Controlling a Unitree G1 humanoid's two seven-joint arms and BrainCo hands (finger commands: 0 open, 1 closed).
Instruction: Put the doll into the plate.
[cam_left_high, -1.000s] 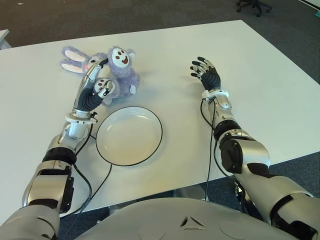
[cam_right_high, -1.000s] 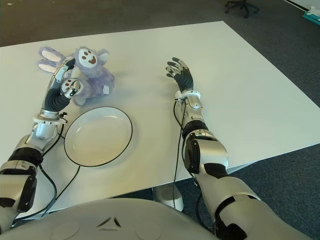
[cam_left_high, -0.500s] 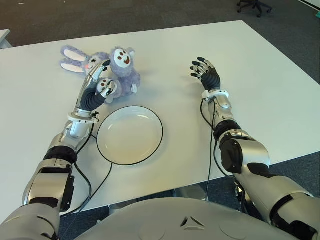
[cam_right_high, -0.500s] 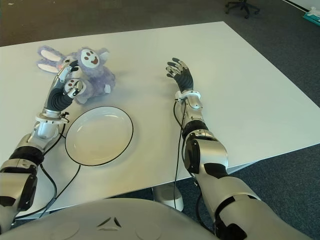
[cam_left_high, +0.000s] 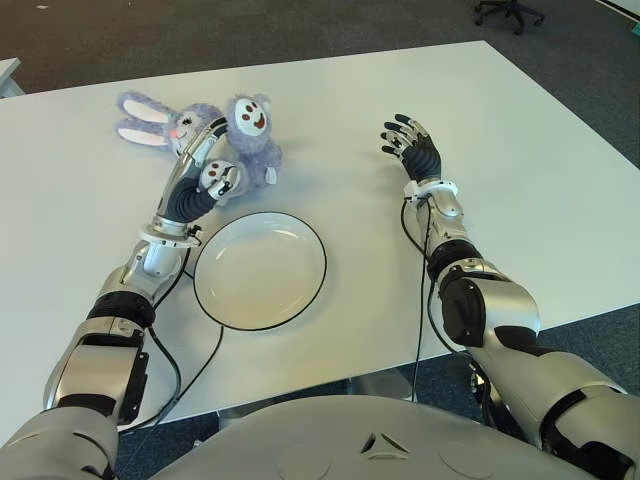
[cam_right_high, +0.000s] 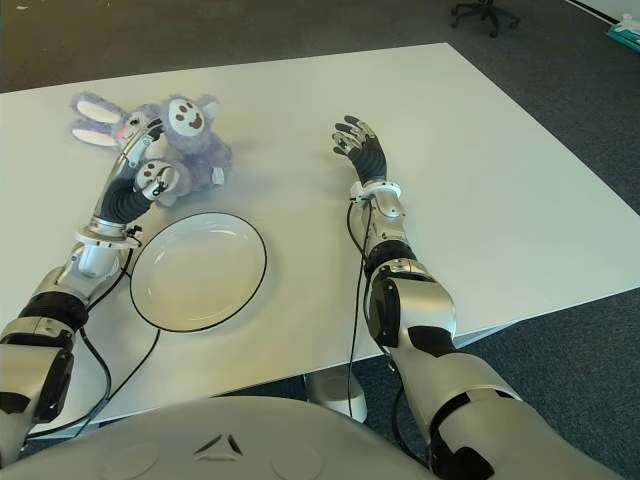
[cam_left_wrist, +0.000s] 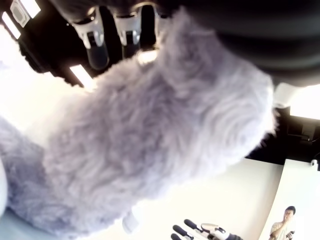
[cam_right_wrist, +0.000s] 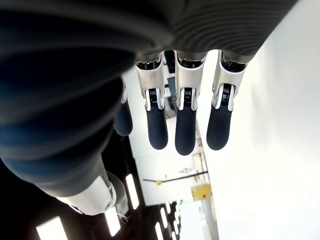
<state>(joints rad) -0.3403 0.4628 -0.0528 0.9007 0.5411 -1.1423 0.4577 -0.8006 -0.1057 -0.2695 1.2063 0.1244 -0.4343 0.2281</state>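
Purple plush doll (cam_left_high: 245, 145) at upper left, left hand (cam_left_high: 203, 172) open against it, just above the empty plate (cam_left_high: 260, 271), right hand (cam_left_high: 412, 146) spread, empty, centre-right.

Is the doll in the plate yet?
Out. The purple plush doll lies on the table beyond the empty plate, with the left hand open against it.
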